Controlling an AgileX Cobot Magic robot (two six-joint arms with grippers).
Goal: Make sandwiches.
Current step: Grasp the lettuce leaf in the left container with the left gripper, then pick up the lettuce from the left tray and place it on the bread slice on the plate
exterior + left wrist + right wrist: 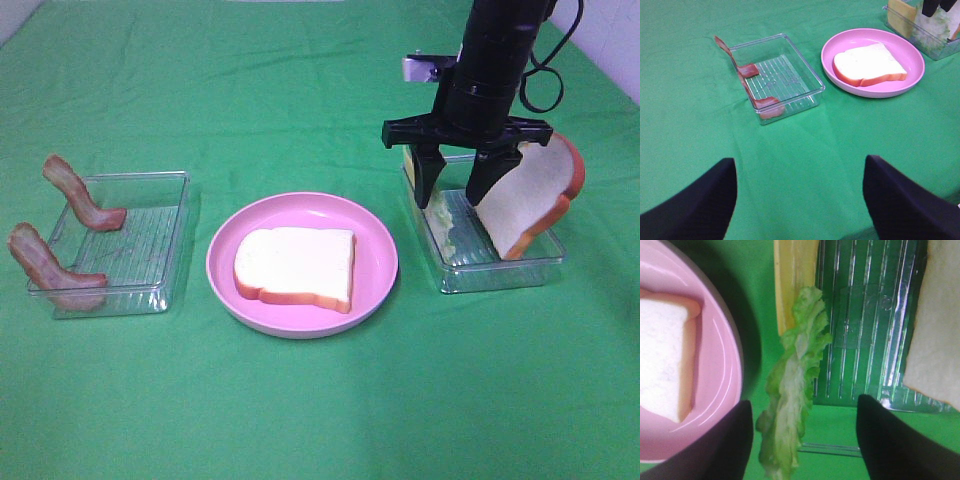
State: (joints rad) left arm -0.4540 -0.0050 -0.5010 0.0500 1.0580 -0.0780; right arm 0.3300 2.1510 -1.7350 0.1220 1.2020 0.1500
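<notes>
One bread slice [296,266] lies flat on the pink plate [378,262] at the middle of the desk [300,400], with no other layer on it. The right gripper [453,195] hangs over the clear tray [500,272] near the desk's right edge, its fingers [430,175] released and empty above the lettuce leaf [792,385], which touches the cheese square [790,275]; a second bread slice [530,195] leans on the tray's right wall. Two bacon strips [80,195] drape over the left tray [150,250], and the left gripper [800,170] is spread, grasping nothing.
</notes>
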